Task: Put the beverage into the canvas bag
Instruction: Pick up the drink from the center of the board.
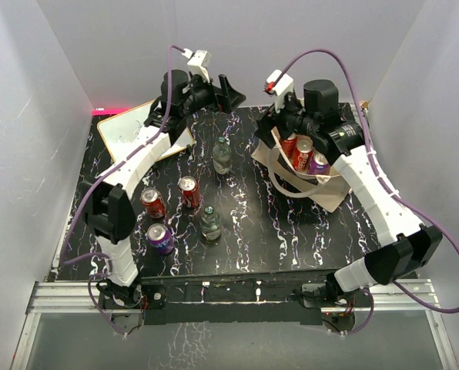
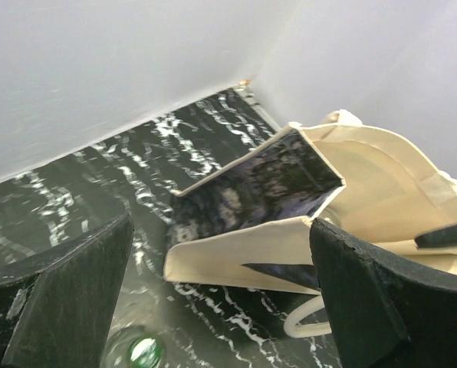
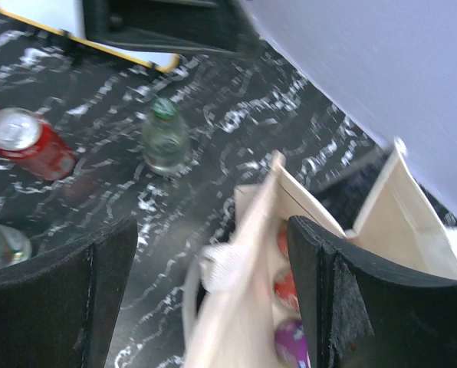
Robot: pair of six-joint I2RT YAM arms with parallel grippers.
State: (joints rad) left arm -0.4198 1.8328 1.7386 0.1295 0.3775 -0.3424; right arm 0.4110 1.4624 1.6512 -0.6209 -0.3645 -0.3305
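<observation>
The canvas bag [image 1: 331, 194] is sitting near the desk's [image 1: 245, 231] far right corner, holding cans [image 1: 302, 153]. The right hand [image 3: 213, 291] is moving above it with fingers apart, empty. The left hand [image 2: 221, 268] is hovering spread wide, empty.

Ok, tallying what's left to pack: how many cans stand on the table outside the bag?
3. A red can left of centre, a second red can right of it, and a purple can nearer the robot. The left arm may hide more.
</observation>
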